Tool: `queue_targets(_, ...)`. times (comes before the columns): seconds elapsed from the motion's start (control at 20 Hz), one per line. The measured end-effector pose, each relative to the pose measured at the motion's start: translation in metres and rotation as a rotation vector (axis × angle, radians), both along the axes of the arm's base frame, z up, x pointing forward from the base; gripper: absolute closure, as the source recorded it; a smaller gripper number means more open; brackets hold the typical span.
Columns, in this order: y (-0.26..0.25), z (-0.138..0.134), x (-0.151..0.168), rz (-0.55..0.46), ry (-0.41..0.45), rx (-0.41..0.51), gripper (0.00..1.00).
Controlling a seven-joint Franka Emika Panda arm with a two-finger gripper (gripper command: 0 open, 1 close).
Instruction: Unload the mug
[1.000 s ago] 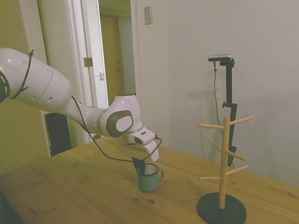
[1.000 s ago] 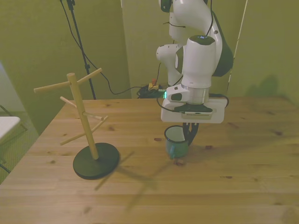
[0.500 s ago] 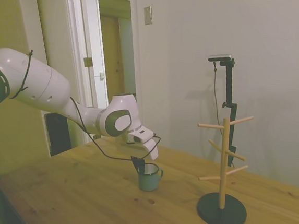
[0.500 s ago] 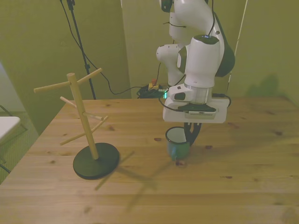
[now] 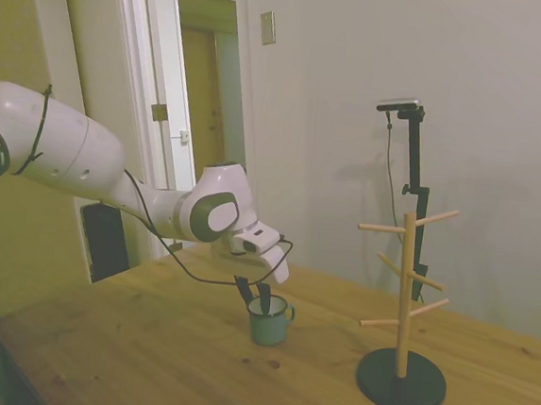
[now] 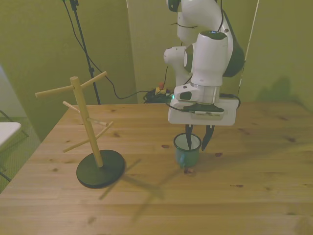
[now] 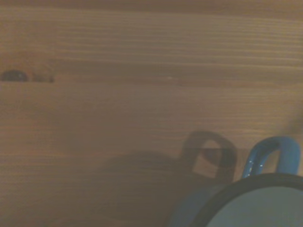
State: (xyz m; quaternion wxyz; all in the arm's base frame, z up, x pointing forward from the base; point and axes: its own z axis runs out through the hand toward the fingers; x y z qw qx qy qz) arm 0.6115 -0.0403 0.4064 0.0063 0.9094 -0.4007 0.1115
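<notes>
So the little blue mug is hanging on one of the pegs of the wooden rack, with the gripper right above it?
Not quite. The mug stands on the table, away from the wooden rack, whose pegs are bare. The gripper is right above it. The front view shows this.

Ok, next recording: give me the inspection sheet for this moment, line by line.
Surface: wooden table, knots in the grain, no spills.
Job's things: mug upright on the table, off the mug tree; all pegs bare.
Clutter: nothing seen.
Grippers: gripper open just above the mug, one finger over its mouth, the other outside the rim.
Cables: a black cable loops under the wrist, above the table.
Surroundings: an open doorway behind the arm.
</notes>
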Motion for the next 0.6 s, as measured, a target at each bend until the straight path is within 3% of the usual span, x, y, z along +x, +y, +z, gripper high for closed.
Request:
queue_targets(0.3, 0.008, 0.042, -0.011, 0.008, -0.025, 0.011, 0.00)
queue_targets(0.6, 0.058, 0.085, -0.028, 0.086, -0.033, 0.025, 0.00)
